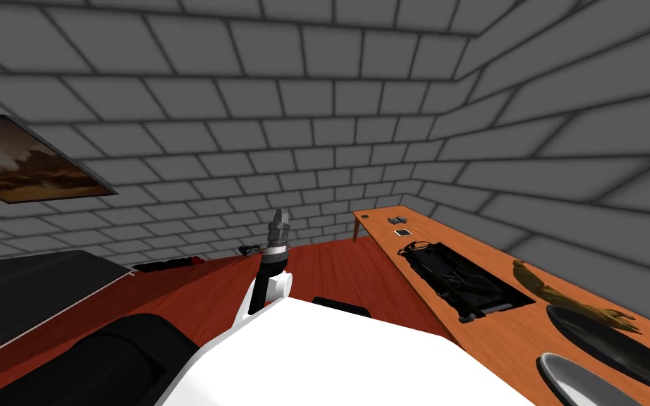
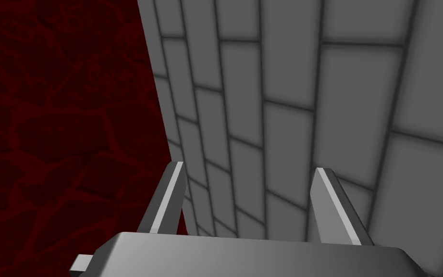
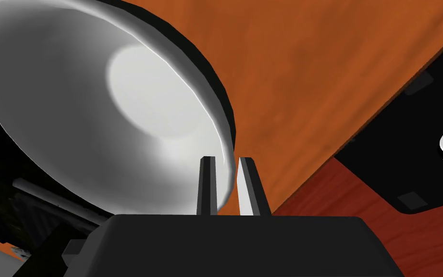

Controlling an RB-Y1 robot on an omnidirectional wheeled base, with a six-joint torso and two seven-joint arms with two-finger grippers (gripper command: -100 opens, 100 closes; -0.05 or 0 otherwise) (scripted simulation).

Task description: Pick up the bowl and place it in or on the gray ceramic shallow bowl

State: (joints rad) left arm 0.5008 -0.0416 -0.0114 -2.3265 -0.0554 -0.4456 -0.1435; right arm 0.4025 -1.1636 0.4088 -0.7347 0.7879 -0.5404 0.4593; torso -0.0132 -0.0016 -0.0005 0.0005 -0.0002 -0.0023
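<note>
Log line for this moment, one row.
right gripper: shut on bowl rim | left gripper: open, holding nothing | bowl: light grey, near orange table edge | dark shallow bowl: beside it

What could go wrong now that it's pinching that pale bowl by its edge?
The right gripper pinches only the thin rim of the pale bowl, so it might tip or slip out when lifted. The dark shallow bowl lies close beside it on the orange table, so a swinging lift could knock it.

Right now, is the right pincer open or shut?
Shut. The right pincer grips the light grey bowl by its rim, fingers close together, one inside, one outside.
</note>
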